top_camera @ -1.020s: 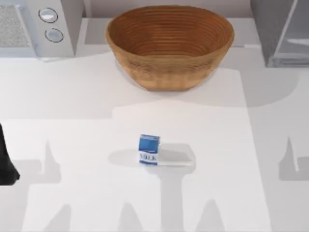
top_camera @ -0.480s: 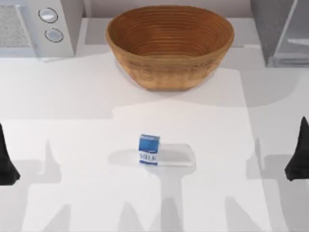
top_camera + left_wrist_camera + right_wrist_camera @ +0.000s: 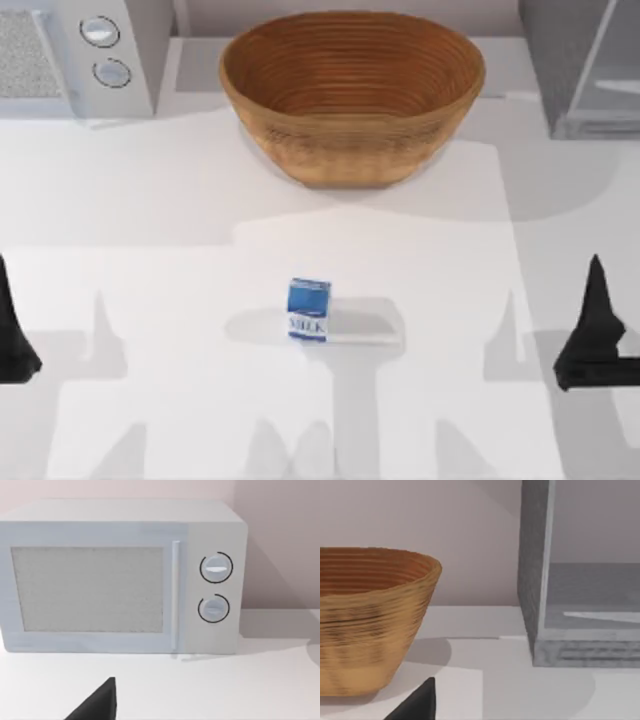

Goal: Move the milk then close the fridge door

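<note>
**Milk carton alone at mid-counter, both arms at the edges**

A white counter [image 3: 150, 200] seen from above. The milk [image 3: 309, 310], a small carton with a blue top half and a white lower half with blue lettering, stands upright near the middle of the counter, apart from everything else. Behind it, toward the back, sits a large woven basket [image 3: 352, 95]. A light grey microwave [image 3: 75, 55] with two round dials is at the back left corner. At the back right corner stands a dark grey speckled fridge cabinet [image 3: 555, 50], with the fridge door [image 3: 610, 75], a pale glossy panel, beside it; how far the door stands open is hard to tell.

The left gripper [image 3: 12, 335] sits at the counter's left edge, well apart from the milk; whether it is wide or narrow cannot be told. The right gripper [image 3: 592, 335] is near the right edge, also well apart from the milk, and its opening likewise cannot be told. Neither holds anything.
</note>
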